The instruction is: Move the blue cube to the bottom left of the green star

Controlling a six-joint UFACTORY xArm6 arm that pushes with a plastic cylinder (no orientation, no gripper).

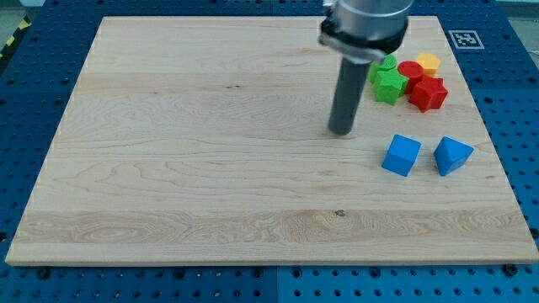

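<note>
Blue cube [402, 155] lower-right of my tip [341, 132]

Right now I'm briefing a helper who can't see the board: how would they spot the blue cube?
Start at the wooden board and go to its right side, below the cluster of red, green and yellow blocks. Two blue blocks sit side by side there, apart. The blue cube is the left one, square-faced, nearer my tip; the blue wedge-like block lies on its right.

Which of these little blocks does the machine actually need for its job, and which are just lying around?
Needed:
- blue cube
- green star
- my tip, to the left of both blocks, touching neither

Lying about:
- blue wedge
- red block
- second red block
- yellow block
- second green block, mostly hidden
</note>
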